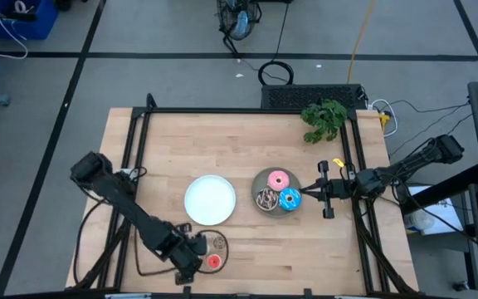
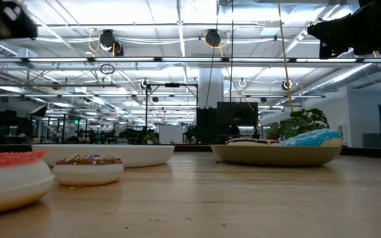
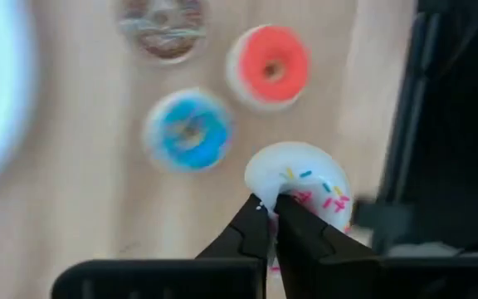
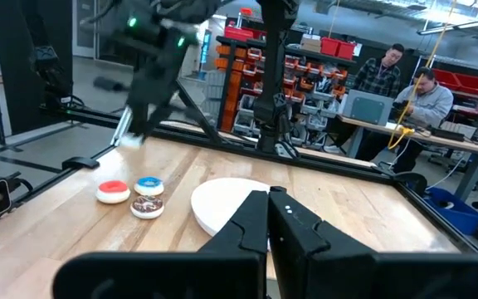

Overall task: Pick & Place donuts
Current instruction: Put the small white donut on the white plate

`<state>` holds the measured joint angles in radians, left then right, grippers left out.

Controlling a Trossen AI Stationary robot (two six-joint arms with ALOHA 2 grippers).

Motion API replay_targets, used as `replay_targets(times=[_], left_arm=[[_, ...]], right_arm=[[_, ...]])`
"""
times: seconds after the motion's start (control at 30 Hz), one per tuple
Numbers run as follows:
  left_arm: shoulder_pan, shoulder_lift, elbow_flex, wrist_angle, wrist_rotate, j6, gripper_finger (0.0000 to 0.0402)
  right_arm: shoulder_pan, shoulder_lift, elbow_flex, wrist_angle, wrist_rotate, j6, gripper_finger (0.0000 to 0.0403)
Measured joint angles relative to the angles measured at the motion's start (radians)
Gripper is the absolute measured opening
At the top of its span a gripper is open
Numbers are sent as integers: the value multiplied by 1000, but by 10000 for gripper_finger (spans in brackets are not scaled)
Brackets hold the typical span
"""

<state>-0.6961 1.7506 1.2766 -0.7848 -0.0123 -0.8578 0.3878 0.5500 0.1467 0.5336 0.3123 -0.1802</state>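
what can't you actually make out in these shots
- High view: the left gripper and arm cover the tiny donuts; only the red one shows clearly.
- Left wrist view: the white donut is partly hidden by the shut fingers.
- Low view: the grey plate rim hides most of its donuts.
- Right wrist view: the right gripper blocks part of the white plate.

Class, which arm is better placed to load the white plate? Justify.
Left, probably: left gripper holds the white donut near the white plate; right gripper waits, shut, at the grey plate.
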Motion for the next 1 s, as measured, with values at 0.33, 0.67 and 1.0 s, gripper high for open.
replay_targets(times=[0.33, 0.67, 1.0], left_arm=[[256, -139, 52, -324, -229, 240, 11], [596, -86, -74, -90, -115, 549, 21], [693, 24, -182, 47, -22, 610, 34]], right_arm=[[0, 0, 0, 0, 0, -15, 0], [0, 0, 0, -9, 0, -23, 0], [0, 0, 0, -15, 0, -41, 0]])
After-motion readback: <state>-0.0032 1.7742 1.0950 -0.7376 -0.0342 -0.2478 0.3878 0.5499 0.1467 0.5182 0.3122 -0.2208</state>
